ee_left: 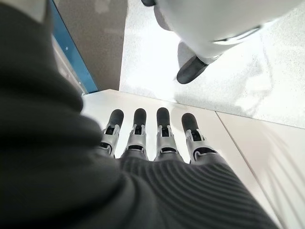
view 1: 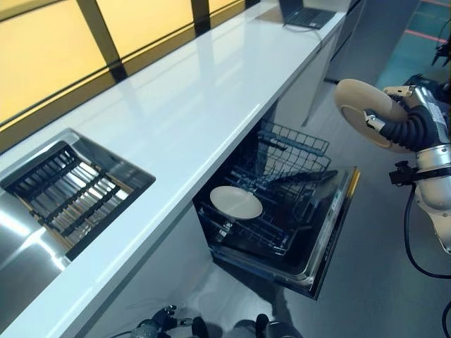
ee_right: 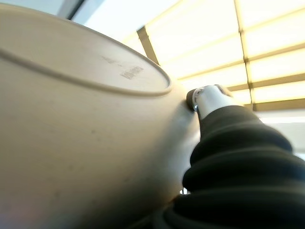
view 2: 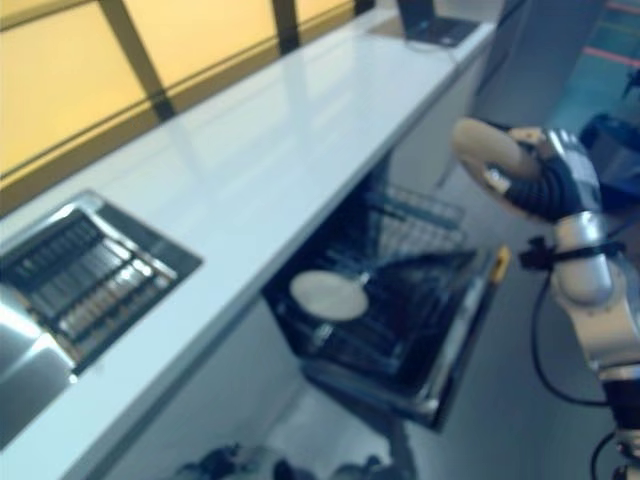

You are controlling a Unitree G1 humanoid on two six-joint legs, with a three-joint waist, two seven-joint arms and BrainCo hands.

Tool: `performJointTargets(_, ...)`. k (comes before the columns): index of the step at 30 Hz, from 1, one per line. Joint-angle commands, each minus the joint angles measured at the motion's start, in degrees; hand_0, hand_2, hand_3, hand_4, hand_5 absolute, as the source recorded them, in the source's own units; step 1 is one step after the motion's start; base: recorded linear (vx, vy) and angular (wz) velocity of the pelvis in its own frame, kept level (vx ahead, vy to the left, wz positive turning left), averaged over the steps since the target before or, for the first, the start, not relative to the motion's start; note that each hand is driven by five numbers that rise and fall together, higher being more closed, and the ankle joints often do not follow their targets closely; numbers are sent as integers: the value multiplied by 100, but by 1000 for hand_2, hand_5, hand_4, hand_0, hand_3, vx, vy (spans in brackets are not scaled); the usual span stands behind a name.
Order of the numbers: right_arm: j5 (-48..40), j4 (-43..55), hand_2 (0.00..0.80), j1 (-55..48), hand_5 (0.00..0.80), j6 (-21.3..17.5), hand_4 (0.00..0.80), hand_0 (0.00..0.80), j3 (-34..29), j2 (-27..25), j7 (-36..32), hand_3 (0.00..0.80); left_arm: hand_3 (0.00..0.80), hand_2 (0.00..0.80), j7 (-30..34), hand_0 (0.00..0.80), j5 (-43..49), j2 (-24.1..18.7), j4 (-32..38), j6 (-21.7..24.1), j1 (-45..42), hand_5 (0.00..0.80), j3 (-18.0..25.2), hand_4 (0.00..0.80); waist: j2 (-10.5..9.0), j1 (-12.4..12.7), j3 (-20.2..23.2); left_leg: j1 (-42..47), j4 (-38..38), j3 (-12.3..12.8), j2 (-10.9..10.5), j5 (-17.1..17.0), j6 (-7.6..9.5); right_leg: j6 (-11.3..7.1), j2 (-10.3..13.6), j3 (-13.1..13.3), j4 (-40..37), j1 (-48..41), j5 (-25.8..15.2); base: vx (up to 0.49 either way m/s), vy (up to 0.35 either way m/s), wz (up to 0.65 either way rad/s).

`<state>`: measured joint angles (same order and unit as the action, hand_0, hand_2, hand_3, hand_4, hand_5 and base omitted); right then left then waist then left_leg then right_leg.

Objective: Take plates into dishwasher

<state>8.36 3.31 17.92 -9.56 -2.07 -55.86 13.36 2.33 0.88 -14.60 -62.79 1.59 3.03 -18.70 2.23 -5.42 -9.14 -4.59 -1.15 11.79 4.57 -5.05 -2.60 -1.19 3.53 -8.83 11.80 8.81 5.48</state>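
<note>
Fingers of right hand (view 1: pixel 386 121) grip a beige plate (view 1: pixel 361 105) above open dishwasher (view 1: pixel 296 211) w/ another plate (view 1: pixel 236 202) racked; left hand (ee_left: pixel 157 138) fingers straight, empty

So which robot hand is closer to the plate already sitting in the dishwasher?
Probably the left. The right robot hand holds another plate up in the air beside the open dishwasher. The left robot hand shows at the bottom of both eye views, over pale floor, nearer to the racked plate.
</note>
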Motion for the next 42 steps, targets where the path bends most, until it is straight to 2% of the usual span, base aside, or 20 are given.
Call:
performJointTargets(1,-37,109,800,605,800,35,800,800,-23,338,351,800,0,0,-146,0,-206,-256,80,19,317,0,-50,0,-384,1,-377,68,-91,140,-497,665,241,165,-498,-279,-1438,-728,-217,-40,25,7)
performJointTargets(11,-11,113,800,828,800,137,800,800,347,639,227,800,0,0,-173,0,-277,-283,205,101,370,0,-30,0,-319,70,-689,-123,-74,173,-476,602,220,197,-476,-416,-1402,-562,-211,-9,-1,2)
performJointTargets(27,-22,-39,800,1222,800,377,800,800,759,1235,455,800,0,0,-187,0,-273,-224,228,110,497,0,-184,0,-223,179,-954,-257,-62,107,-458,539,165,245,-443,-553,-1367,-463,-173,1,-4,3)
performJointTargets(42,405,-813,800,1905,800,684,800,800,1279,1187,378,800,0,0,-137,0,-184,-286,321,36,605,0,-349,0,-135,341,-1148,-379,-42,-46,-471,490,139,273,-413,-682,-1249,-321,-120,2,-17,3)
